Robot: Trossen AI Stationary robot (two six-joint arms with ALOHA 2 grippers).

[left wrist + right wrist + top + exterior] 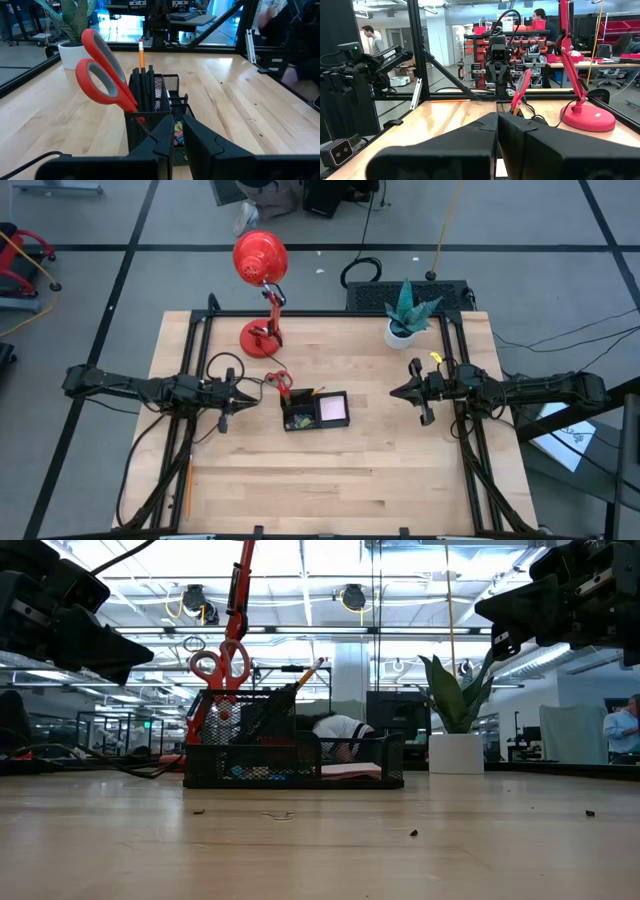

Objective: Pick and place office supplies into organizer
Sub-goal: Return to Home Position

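The black mesh organizer [315, 412] [295, 765] stands on the table's middle. In its tall compartment the red-handled scissors [102, 70] [280, 380] stand handles up beside black pens [145, 90] and an orange pencil [141, 52]. A pale sticky-note pad [333, 410] lies in the low tray, and a yellow-green piece [178, 129] sits in a small compartment. My left gripper [256, 392] [177, 135] hovers slightly open just left of the organizer, pointing at it. My right gripper [393, 392] [497, 125] hovers shut to its right.
A red desk lamp [262, 260] stands behind the organizer, its base [262, 337] on the table's far part. A white plant pot [403, 330] sits at the far right. An orange stick [187, 485] lies near the table's left edge. People show in the room beyond.
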